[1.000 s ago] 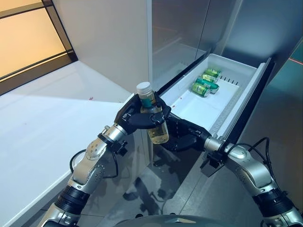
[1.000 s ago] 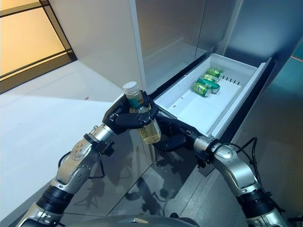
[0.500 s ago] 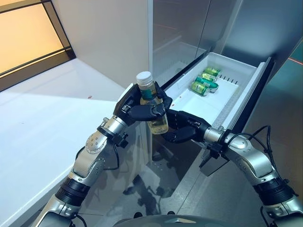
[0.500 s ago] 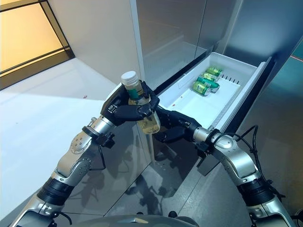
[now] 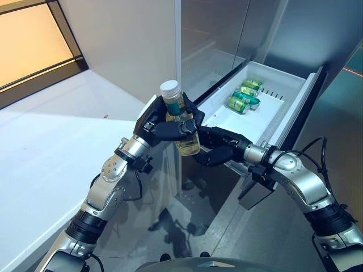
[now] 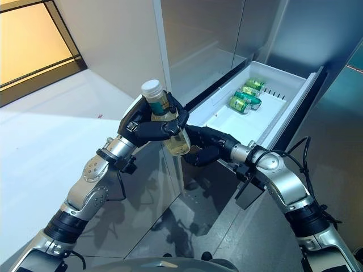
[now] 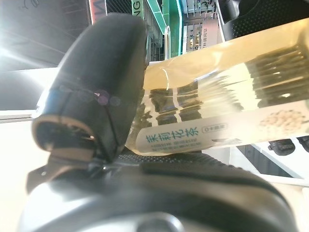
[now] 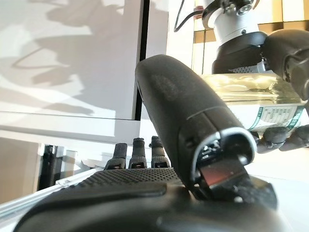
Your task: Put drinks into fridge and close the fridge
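Pale yellow drink in a clear bottle (image 5: 182,129), white cap on top, label band round the upper body. Bottle stands nearly upright, in mid-air, just off the near left corner of the drawer (image 5: 295,90), not inside it.

Left hand (image 5: 164,126): fingers and thumb wrapped round the bottle's middle, grasping it. The left wrist view shows the thumb (image 7: 96,92) pressed against the bottle's side, with the label just beside it.

Right hand (image 5: 218,146): just below and beside the bottle's base, on the drawer side of it. Fingers (image 8: 137,150) fully open, holding nothing; thumb (image 8: 193,121) raised toward the bottle. Whether this hand touches the bottle cannot be told.

Drawer: white, long, pulled fully out of the fridge (image 5: 210,39), with a dark front panel at its far right edge. Fridge body is grey steel, upper doors closed, above and behind the drawer.

Cans (image 5: 245,97): green, several, lying on their sides in a cluster at the far end of the drawer, touching or nearly touching one another. Exact count unclear. Rest of the drawer floor bare and white.

Counter (image 5: 51,147): white, flat, to the left of the drawer, beyond the left arm.

Window (image 5: 31,45): amber-lit pane with dark frame, far left of the drawer, past the counter.
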Controlling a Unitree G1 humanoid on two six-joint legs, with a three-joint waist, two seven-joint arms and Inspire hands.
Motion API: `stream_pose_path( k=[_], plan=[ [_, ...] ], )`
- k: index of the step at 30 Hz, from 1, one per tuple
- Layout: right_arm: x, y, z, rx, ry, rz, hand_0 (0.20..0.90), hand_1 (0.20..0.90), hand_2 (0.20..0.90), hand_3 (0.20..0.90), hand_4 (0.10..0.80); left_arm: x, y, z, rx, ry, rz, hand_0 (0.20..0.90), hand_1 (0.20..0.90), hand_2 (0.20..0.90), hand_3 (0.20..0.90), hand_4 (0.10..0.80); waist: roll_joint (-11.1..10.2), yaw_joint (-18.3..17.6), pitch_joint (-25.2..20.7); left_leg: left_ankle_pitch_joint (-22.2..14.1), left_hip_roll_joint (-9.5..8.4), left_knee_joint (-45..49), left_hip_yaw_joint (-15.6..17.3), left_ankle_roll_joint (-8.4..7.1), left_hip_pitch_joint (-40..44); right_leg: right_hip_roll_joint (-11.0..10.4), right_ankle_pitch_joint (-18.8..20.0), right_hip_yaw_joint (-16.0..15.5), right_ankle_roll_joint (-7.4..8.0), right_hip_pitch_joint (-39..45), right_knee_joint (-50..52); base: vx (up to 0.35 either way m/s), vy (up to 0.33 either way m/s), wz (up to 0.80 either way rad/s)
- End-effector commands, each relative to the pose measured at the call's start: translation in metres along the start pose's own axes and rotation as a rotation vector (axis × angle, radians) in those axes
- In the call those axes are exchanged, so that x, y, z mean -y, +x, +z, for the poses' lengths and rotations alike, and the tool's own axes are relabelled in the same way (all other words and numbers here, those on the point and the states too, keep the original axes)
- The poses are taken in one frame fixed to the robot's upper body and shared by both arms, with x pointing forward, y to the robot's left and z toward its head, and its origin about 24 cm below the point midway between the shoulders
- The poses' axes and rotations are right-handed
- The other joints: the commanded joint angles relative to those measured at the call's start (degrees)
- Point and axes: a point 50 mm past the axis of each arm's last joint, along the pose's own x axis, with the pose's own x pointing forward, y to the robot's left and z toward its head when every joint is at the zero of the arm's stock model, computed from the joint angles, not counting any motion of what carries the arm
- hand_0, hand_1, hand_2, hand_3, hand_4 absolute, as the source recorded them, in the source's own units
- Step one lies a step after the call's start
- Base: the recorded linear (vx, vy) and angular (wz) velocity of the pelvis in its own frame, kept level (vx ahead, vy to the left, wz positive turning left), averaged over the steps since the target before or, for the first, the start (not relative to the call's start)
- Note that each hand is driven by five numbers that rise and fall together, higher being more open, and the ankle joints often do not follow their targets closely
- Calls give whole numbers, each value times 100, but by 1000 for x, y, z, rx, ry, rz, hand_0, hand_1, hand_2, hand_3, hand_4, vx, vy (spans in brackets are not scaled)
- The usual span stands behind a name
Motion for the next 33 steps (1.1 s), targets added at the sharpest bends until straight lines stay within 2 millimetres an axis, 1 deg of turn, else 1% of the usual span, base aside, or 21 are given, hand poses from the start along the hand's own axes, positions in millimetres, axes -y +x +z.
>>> stream_pose_path(
  k=[1,5,11,16,21,24,25,33],
  plan=[
    [1,1,78,351,-188,0,900,900,900,900,800,8,31,78,434,109,-97,300,300,300,200,100,-158,-100,-633,-365,-47,8,203,88,-25,-37,65,94,320,-60,105,-33,16,-1],
    [3,2,81,358,-202,-34,900,900,900,900,800,9,33,81,452,104,-103,300,300,300,200,100,-154,-103,-638,-375,-62,8,190,94,-34,-46,79,102,333,-65,86,-23,11,-1],
    [10,3,75,328,-217,-112,900,900,900,900,800,12,34,87,501,78,-119,300,300,300,200,100,-146,-122,-663,-380,-59,8,211,93,-56,-58,106,100,347,-87,71,-18,14,-1],
    [15,4,70,298,-191,-153,900,900,900,900,800,14,32,96,550,76,-136,300,300,300,200,100,-151,-112,-670,-383,-68,8,174,99,-53,-72,122,145,356,-103,73,-7,4,0],
    [16,6,70,311,-142,-161,900,900,900,900,800,16,33,96,536,87,-136,300,300,300,200,100,-144,-95,-676,-377,-84,8,149,109,-70,-82,139,144,364,-115,68,0,0,0],
    [14,9,71,323,-91,-122,900,900,900,900,800,15,35,93,512,116,-115,300,300,300,200,100,-139,-87,-675,-382,-99,8,136,117,-73,-87,146,142,370,-131,73,0,0,0],
    [11,11,71,326,-61,-85,900,900,900,900,800,14,36,91,496,139,-106,300,300,300,200,100,-141,-80,-671,-386,-105,8,130,121,-71,-91,143,134,371,-129,74,0,0,0],
    [-3,15,66,308,22,88,900,900,900,900,800,6,39,84,442,222,-70,300,300,300,200,100,-152,-78,-701,-379,-97,8,174,114,-81,-115,140,74,390,-141,80,0,0,0]
  ],
)
